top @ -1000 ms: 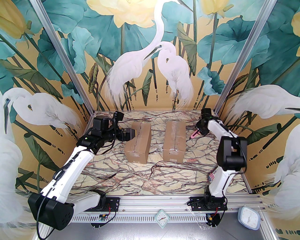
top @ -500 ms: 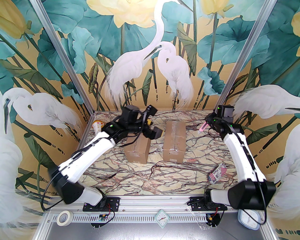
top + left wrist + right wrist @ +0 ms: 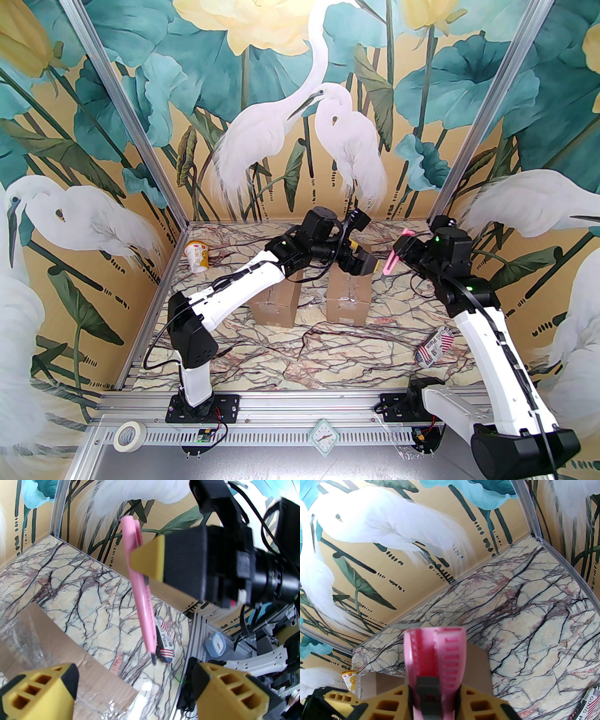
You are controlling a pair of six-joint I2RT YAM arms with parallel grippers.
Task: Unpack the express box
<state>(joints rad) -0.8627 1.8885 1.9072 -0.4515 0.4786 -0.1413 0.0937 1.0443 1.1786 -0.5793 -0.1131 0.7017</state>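
Two taped cardboard express boxes lie side by side mid-table, the left box (image 3: 275, 305) partly under my left arm and the right box (image 3: 347, 300) beside it. My left gripper (image 3: 363, 263) hovers over the right box's far end, open with nothing between its yellow fingers (image 3: 39, 691); the box top (image 3: 58, 639) lies below them. My right gripper (image 3: 402, 248) is shut on a pink utility knife (image 3: 392, 261), blade end pointing down toward the table just right of that box. The knife (image 3: 434, 658) sits clamped between the right gripper's fingers (image 3: 478, 707), and in the left wrist view the knife (image 3: 140, 597) hangs close in front.
A paper cup (image 3: 197, 255) stands at the far left corner. A striped packet (image 3: 433, 348) lies near the right edge. Off the table's front rail sit a tape roll (image 3: 129, 435), a green clock (image 3: 323, 436) and a blue clock (image 3: 215, 644).
My left arm swung from the left box's left side across to above the right box, its jaws narrowing slightly. My right arm drew back and brought the knife toward the right box.
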